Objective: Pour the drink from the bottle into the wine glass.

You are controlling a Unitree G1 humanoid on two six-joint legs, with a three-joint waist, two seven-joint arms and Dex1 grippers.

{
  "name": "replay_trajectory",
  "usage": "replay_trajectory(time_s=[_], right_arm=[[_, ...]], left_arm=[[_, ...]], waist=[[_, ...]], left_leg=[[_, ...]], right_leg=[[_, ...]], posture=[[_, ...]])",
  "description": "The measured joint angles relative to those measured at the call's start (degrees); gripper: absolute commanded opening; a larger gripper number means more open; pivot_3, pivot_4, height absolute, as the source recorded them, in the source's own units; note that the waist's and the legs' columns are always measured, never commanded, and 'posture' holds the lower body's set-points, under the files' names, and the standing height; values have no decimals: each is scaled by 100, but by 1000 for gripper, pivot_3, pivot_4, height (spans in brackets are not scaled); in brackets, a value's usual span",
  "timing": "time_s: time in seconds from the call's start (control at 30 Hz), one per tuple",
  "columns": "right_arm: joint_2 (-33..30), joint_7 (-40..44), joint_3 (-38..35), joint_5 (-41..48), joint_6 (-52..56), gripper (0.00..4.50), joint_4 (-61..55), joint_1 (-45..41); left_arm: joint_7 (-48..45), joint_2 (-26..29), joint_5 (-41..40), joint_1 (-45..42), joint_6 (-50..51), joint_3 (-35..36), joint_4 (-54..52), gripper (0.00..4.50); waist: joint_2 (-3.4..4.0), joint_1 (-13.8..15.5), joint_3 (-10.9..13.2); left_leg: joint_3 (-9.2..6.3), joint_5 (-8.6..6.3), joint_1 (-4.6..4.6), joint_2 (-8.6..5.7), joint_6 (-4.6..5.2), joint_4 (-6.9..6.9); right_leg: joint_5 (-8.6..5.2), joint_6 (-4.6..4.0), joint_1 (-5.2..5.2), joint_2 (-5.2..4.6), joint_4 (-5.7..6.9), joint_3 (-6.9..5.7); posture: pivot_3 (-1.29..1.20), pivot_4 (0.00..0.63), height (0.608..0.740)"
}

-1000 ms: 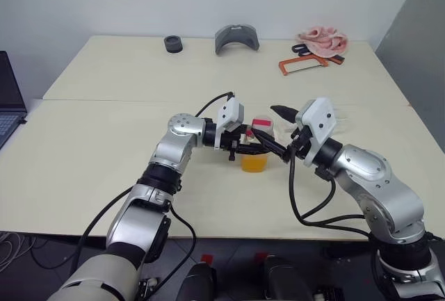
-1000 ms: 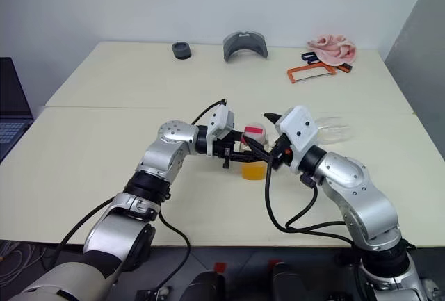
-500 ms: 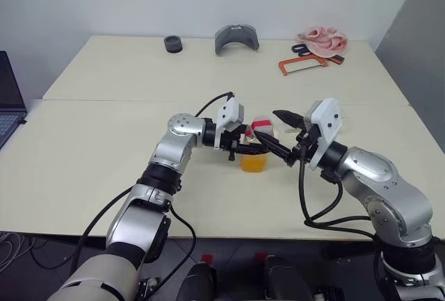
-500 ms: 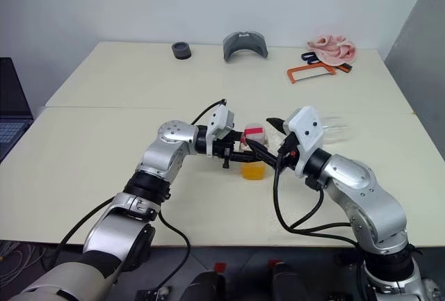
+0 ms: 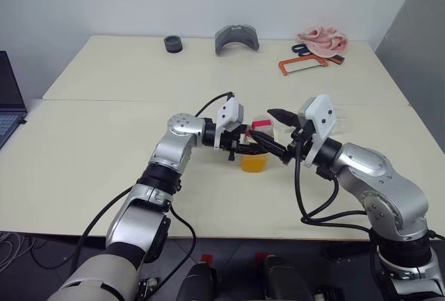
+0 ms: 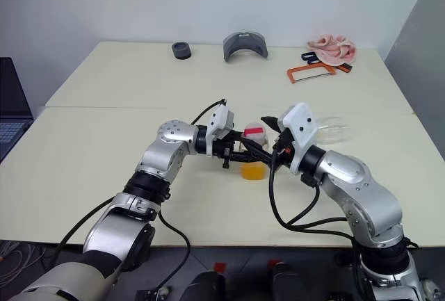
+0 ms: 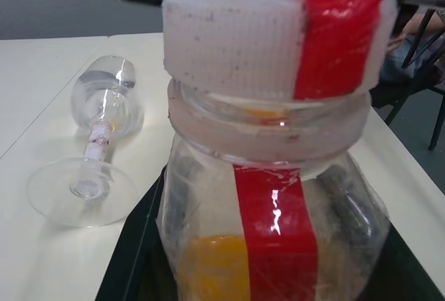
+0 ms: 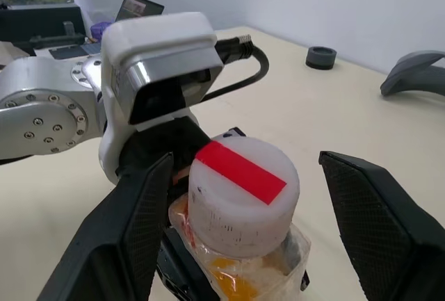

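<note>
Bottle, red-striped unlettered label

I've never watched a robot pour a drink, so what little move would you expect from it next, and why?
Probably closing the right claw onto the white-and-red cap to twist it off. The left claw grips the bottle upright, its cap on, and the open right claw's fingers flank it without touching. The wine glass lies on its side on the table, so it needs righting before pouring.

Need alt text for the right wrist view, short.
The right gripper stands open with its black fingers either side of the bottle's white-and-red cap. The left gripper holds the bottle of orange drink over a cream table.
</note>
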Motion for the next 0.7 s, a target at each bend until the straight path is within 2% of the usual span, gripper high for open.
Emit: replay_trajectory(time_s=[0.1, 0.13, 0.2, 0.33, 0.7], right_arm=[[1, 7, 25, -40, -12, 3570, 0, -2], [5, 7, 28, -48, -17, 3397, 6, -3], [34, 5, 36, -54, -45, 2942, 52, -14], [120, 32, 59, -57, -164, 1762, 96, -118], [108, 151, 172, -230, -342, 1720, 197, -151]], left_arm=[[2, 2, 0, 0, 0, 0, 0, 1761], [3, 3, 0, 0, 0, 0, 0, 1761], [5, 4, 0, 0, 0, 0, 0, 1761], [11, 12, 0, -1, 0, 2, 0, 1761], [18, 36, -1, 0, -1, 1, -9, 1761]], waist=[[0, 0, 0], [0, 0, 0], [0, 0, 0], [0, -3, 0], [0, -3, 0]], left_leg=[[-2, 0, 0, 1, 0, 0], [-1, 0, 0, 1, 0, 0], [-1, 0, 0, 0, 0, 0], [0, 0, 0, 1, 0, 0], [-2, 0, 0, 0, 0, 0]], right_leg=[[0, 0, 0, 0, 0, -1], [0, 0, 0, 0, 0, 0], [0, 0, 0, 0, 0, 0], [0, 0, 0, 0, 0, 0], [0, 0, 0, 0, -1, -1]], posture=[[0, 150, 740], [0, 150, 740], [0, 150, 740], [0, 150, 740], [0, 150, 740]])
